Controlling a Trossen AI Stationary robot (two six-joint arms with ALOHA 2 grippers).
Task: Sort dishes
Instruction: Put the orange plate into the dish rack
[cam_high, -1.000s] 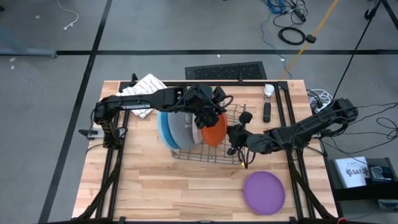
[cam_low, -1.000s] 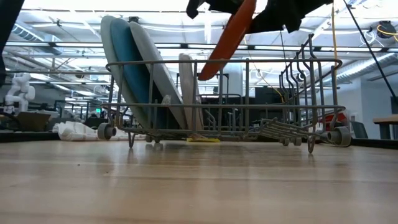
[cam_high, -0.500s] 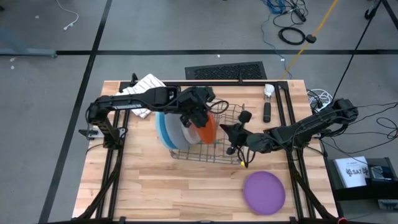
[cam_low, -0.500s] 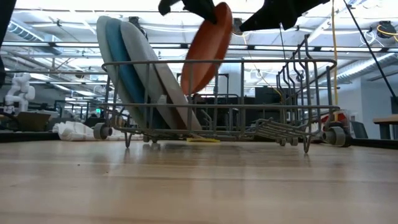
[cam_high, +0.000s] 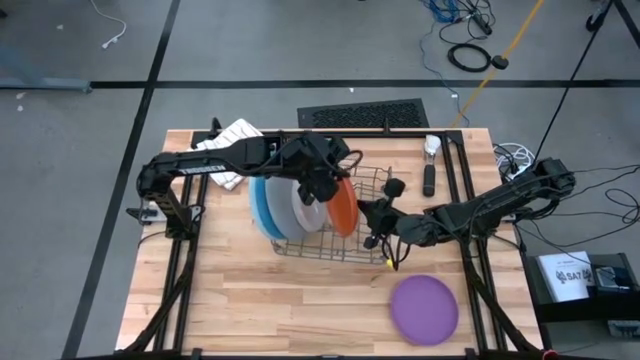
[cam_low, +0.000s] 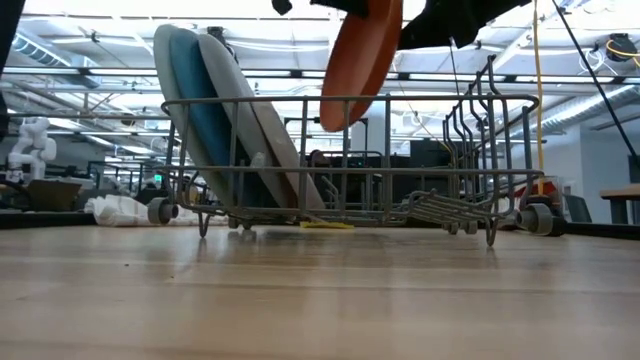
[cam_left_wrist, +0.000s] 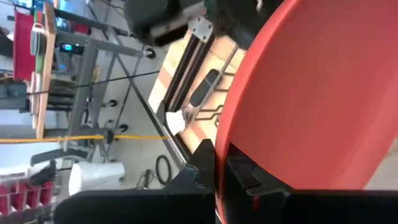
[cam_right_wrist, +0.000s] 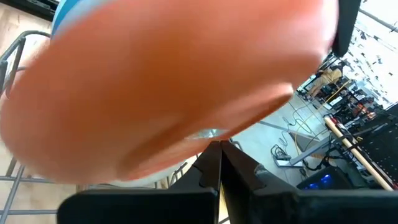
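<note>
The wire dish rack (cam_high: 322, 222) stands mid-table. Two blue plates (cam_low: 196, 110) and a grey plate (cam_low: 255, 130) lean on edge in its left part; they also show in the high view (cam_high: 268, 205). My left gripper (cam_high: 322, 182) is over the rack, shut on an orange plate (cam_low: 360, 55) held above the rack's top rail. My right gripper (cam_high: 374, 216) is at the rack's right side, close to the orange plate (cam_right_wrist: 161, 87), fingers shut. A purple plate (cam_high: 424, 308) lies flat on the table at the near right. My left gripper pinches the orange plate's rim (cam_left_wrist: 221, 163) between its two fingers, one finger on each face. It comes from above and from the table's left. The plate hangs on edge below the fingers, nearly upright, clear of the rack. Whether my right gripper touches the plate, I cannot tell.
A white striped cloth (cam_high: 236, 136) lies at the table's far left corner. A brush with a dark handle (cam_high: 429, 178) and a white head lies at the far right. Bare wood shows along the near edge, left of the purple plate.
My left gripper has carried the orange plate toward the table's left and down to the rack, then back right and up. The plate has tipped from a strong slant to nearly upright. The rack has slid a little toward the left.
</note>
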